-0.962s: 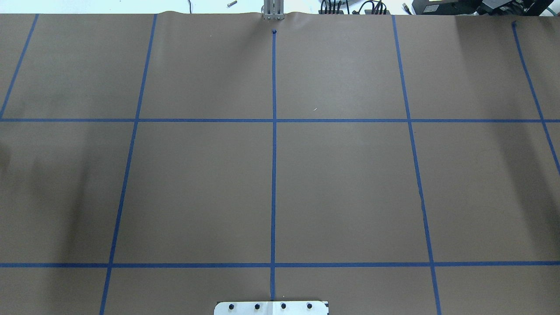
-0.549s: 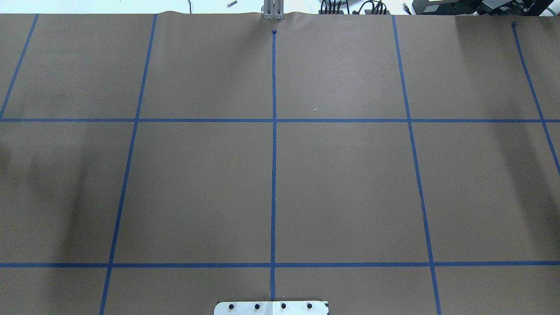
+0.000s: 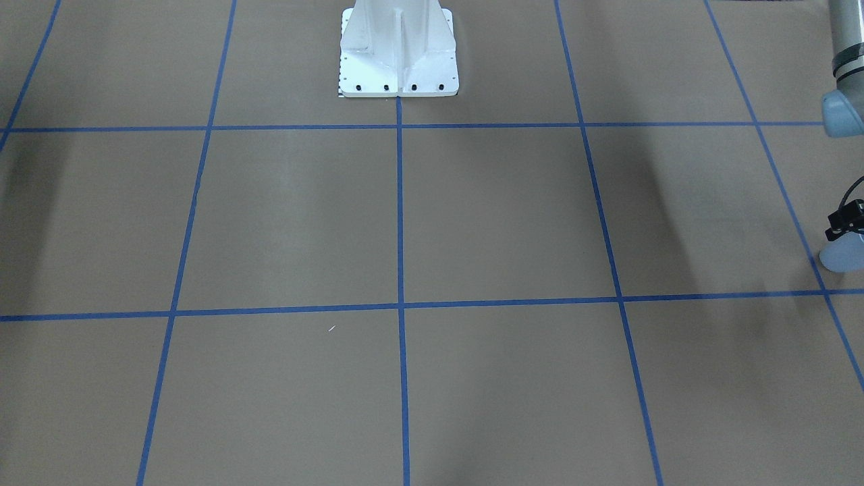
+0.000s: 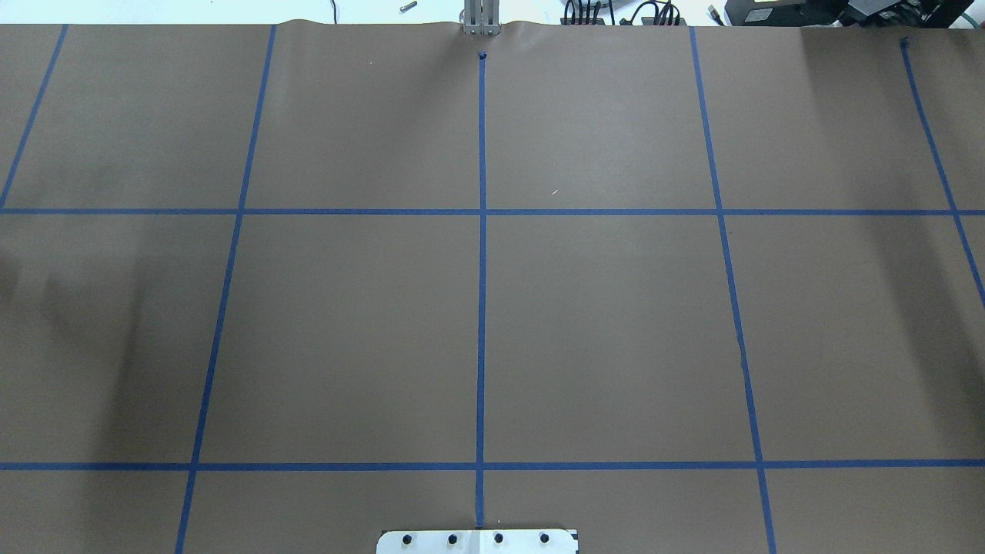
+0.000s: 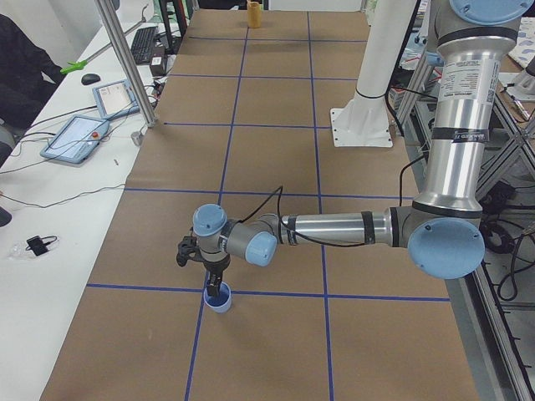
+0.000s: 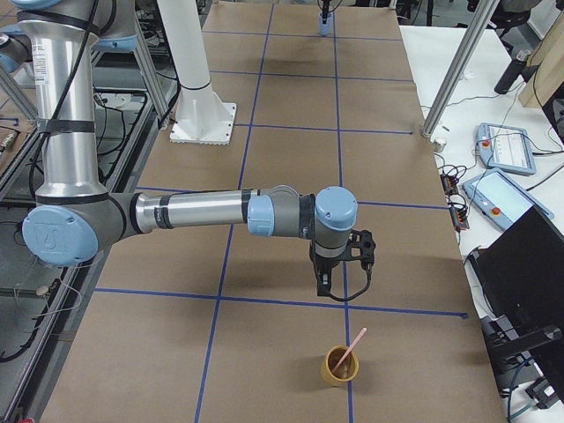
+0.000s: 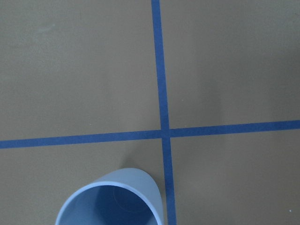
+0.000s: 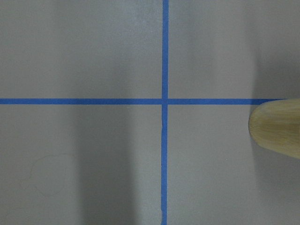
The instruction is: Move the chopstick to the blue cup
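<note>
The pale blue cup (image 5: 219, 300) stands on a blue tape line near the table's left end; its rim also shows low in the left wrist view (image 7: 112, 201). My left gripper (image 5: 216, 282) hangs right over it, and I cannot tell if it is open or shut. The pink chopstick (image 6: 351, 348) leans in a tan wooden cup (image 6: 340, 367) at the table's right end. That wooden cup's side (image 8: 276, 133) shows in the right wrist view. My right gripper (image 6: 324, 284) hovers just short of it; its state cannot be told.
The white robot pedestal (image 3: 398, 54) stands at mid-table on brown paper with a blue tape grid. A tiny white speck (image 4: 553, 191) lies near the middle. Tablets (image 5: 75, 138) and a metal post (image 5: 125, 67) sit along the operators' side.
</note>
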